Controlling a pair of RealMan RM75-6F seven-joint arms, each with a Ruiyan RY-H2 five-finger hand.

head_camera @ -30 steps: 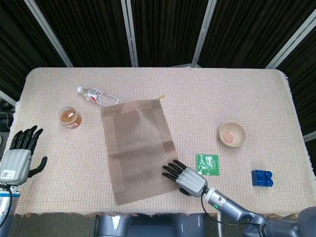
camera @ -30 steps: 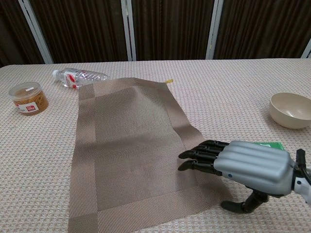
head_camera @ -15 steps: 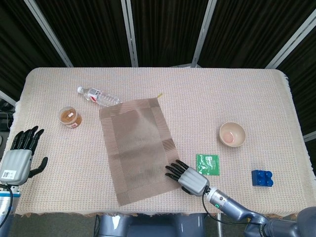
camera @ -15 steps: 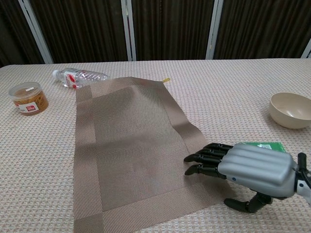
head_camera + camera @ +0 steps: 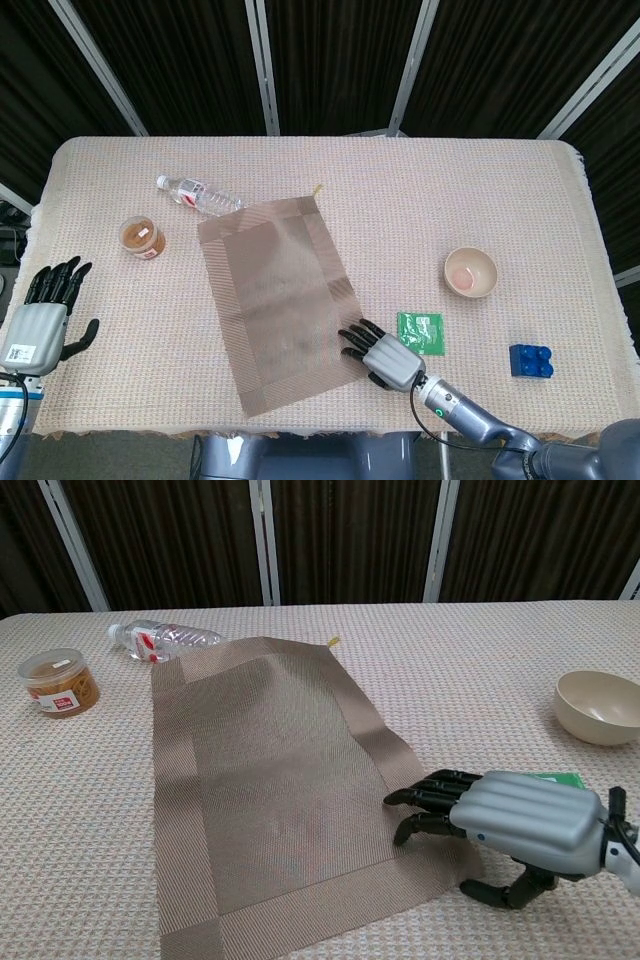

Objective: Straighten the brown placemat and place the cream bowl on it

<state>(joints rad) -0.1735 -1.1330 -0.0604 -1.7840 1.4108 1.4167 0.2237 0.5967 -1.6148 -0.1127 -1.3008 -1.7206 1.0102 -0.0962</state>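
The brown placemat lies flat on the desk, a bit left of the middle, & it sits crooked: its far end leans to the left, near end to the right. Its far left corner is just beside a clear water bottle lying on its side. In the chest view the mat looks a little bumpy along its right edge. The right hand is low at the near right corner of the mat, palm down, w/ its dark fingers stretched out, the index finger bent down apart from the rest, tips resting on the mat's edge; the thumb is tucked under by the desk. It holds nothing. The left hand is above the near left part of the desk, fingers spread & pointing up, holding nothing; only the head view shows it. The cream bowl stands upright on the right part of the desk, well apart from the mat, w/ something pinkish inside. In the chest view the bowl is at the far right. A green packet lies flat btwn the right hand & the bowl, just beside the hand. A small tub w/ brown stuff & a red label stands left of the mat. A blue toy block sits near the desk's right front corner.
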